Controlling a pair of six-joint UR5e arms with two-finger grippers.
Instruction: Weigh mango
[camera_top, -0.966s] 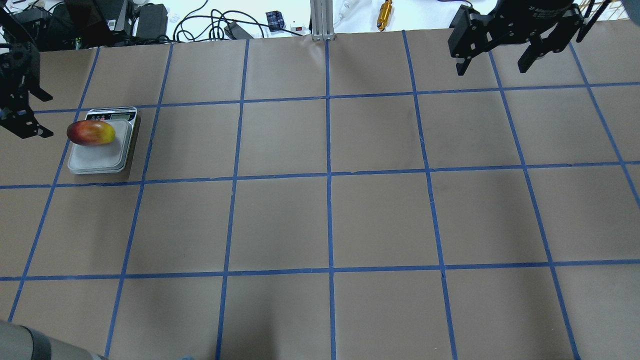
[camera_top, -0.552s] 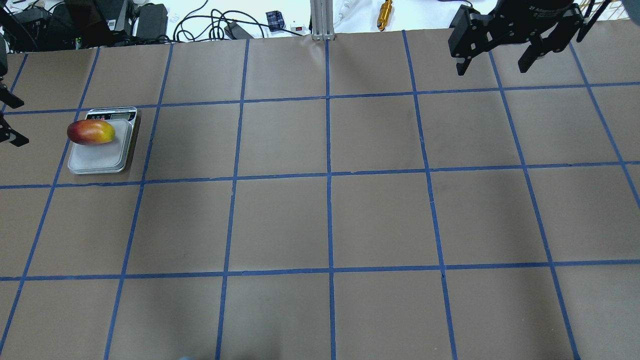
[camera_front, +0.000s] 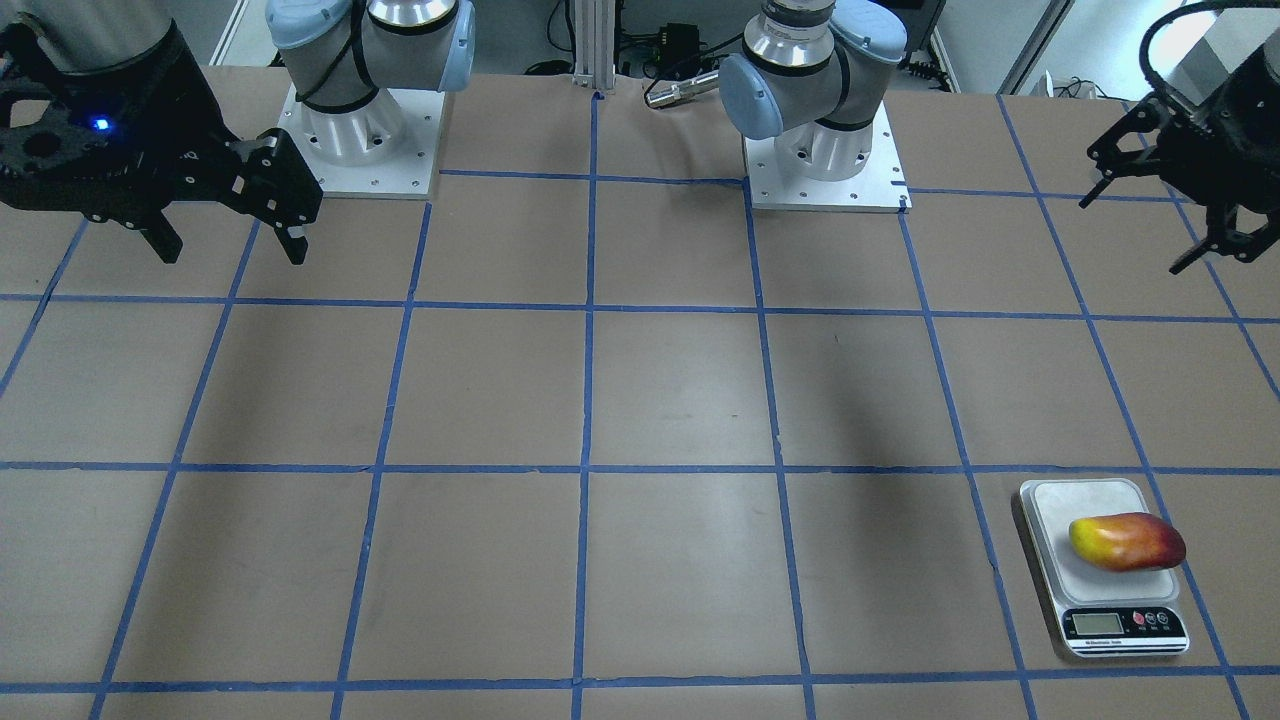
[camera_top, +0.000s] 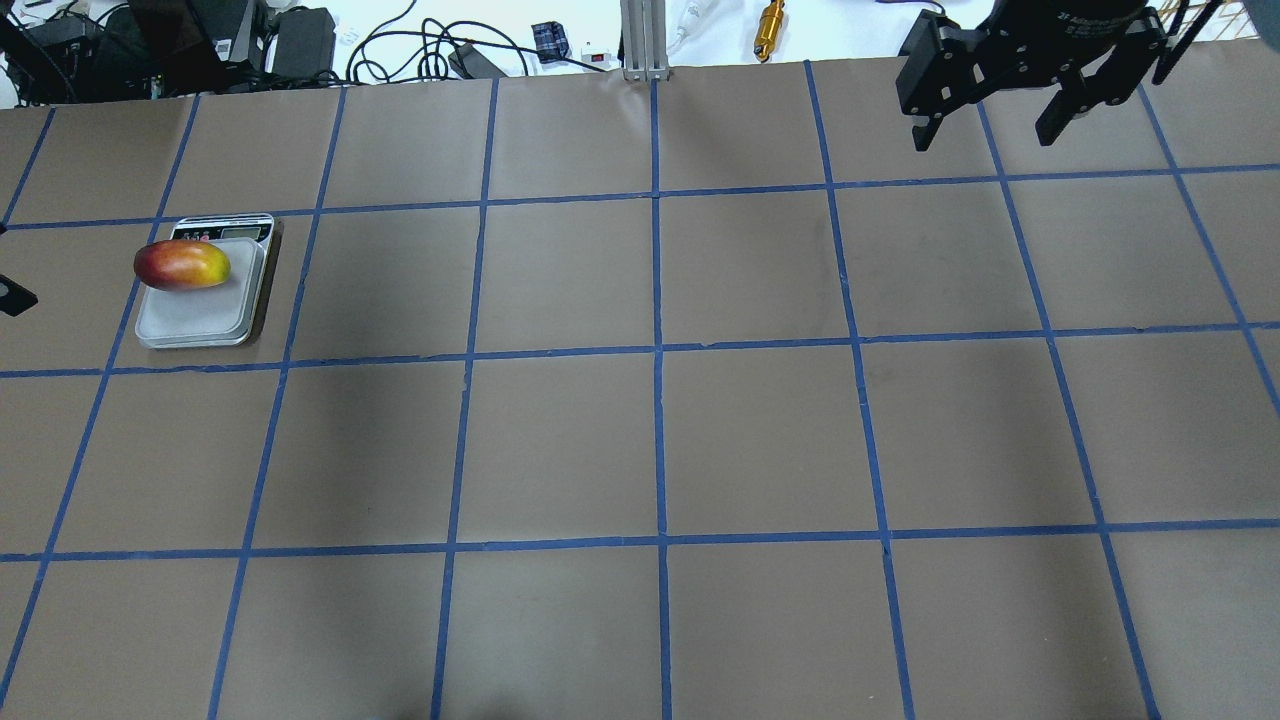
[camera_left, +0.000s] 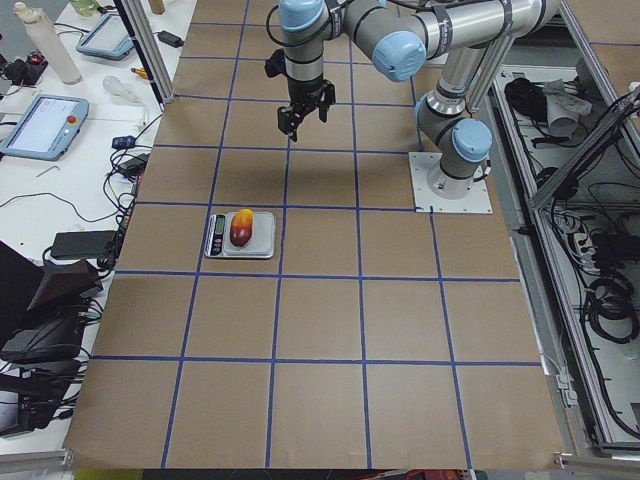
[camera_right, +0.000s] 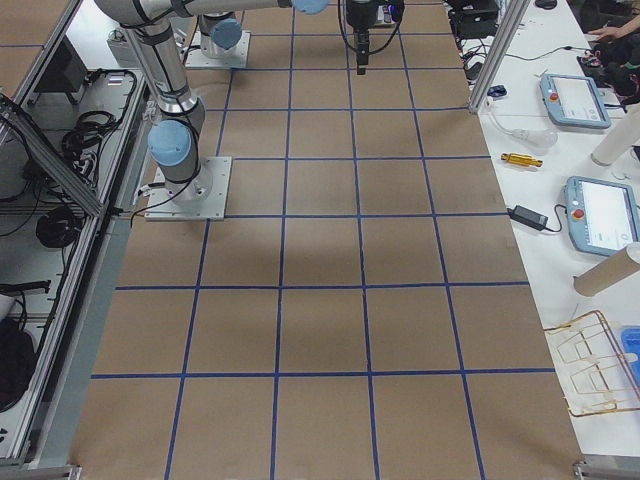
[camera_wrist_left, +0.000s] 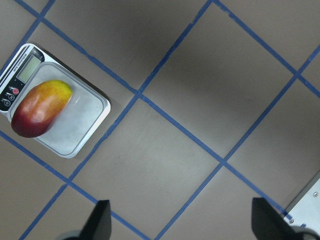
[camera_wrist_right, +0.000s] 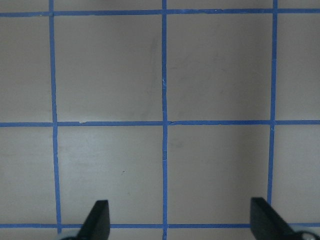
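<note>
From the front there is one mango and one scale, near the tabletop corner on the robot's left. The mango lies on its side across the platform, at the end by the display. Its yellow end points toward the tabletop's middle and its red end juts just past the platform edge. Two arm bases stand at the robot's side. The left hand hangs open and empty, well apart from the scale. The right hand is also spread open and empty, at the opposite side.

Overhead, the mango sits on the scale with nothing over or around it. The right hand shows both fingers parted. Of the left hand only a dark tip shows at the edge. Beyond the far edge lie cables and one brass cylinder.

From the left end, the mango lies on the scale, and two tablets sit on the side bench.

From the right end, two tablets and one wire basket sit on the bench.

The left wrist camera looks down on the mango and scale, far below its two wide-set fingertips.

The right wrist camera shows two fingertips over bare taped tabletop.
</note>
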